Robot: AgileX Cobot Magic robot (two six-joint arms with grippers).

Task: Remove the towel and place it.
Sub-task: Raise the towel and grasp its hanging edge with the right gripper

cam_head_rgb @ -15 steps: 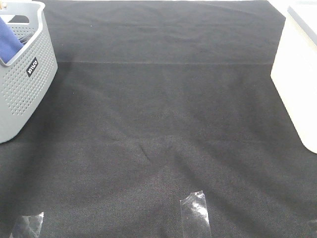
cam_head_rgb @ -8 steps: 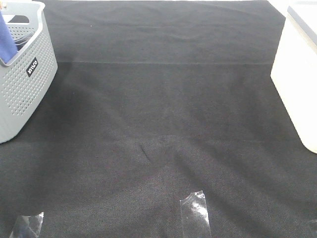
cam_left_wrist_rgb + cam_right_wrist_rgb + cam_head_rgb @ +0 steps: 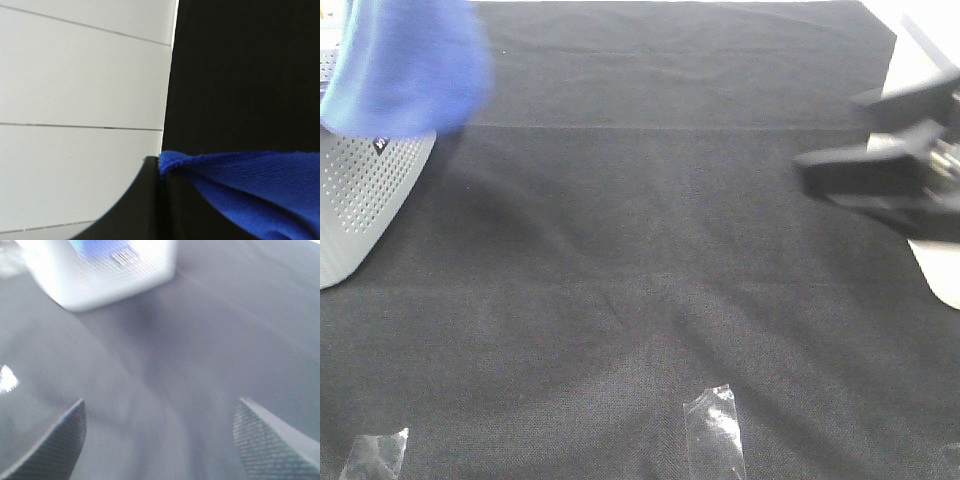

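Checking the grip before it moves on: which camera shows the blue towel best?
Left wrist: the royal-blue microfibre towel is sharp, its edge pinched in the shut left pincer. Exterior high shows only a blurred blue mass above the grey perforated basket. Right wrist: a faint blue smear.

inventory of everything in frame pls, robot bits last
towel: 1, royal blue, hanging in the air over the basket at the far left
basket: 1, grey, perforated, left edge of the table
white container: 1, white, right edge, partly behind the right gripper
table cloth: 1, black, covers the table
tape strips: 2 certain, clear, along the near edge of the cloth; a possible third at the right corner is cut off
left gripper: 1, black, shut on the towel's edge
right gripper: 1, black, open and empty, above the cloth on the right
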